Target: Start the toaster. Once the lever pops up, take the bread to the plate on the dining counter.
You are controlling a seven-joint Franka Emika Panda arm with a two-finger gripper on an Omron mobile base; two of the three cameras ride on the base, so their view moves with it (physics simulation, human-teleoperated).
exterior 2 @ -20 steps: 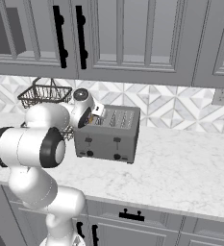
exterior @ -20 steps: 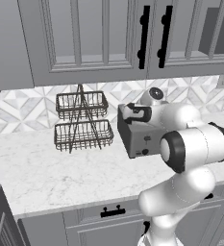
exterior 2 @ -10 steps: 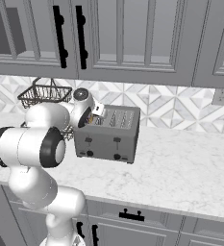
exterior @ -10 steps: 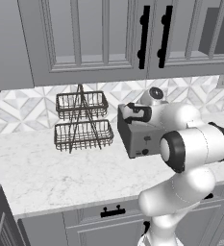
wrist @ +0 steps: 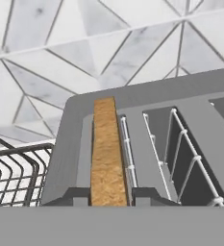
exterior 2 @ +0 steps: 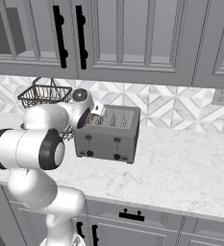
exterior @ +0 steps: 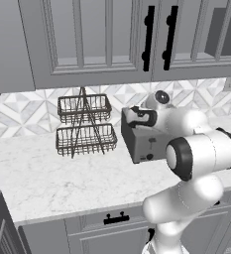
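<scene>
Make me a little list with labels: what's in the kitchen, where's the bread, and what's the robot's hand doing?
place: marble kitchen counter under grey cabinets
toaster: grey toaster on the counter, near the tiled wall
bread: golden bread standing on edge in the toaster's outermost slot
gripper: gripper at the top of the toaster, fingers either side of the bread, shut on it
beside the toaster: two-tier wire basket rack
plate: not seen here
</scene>
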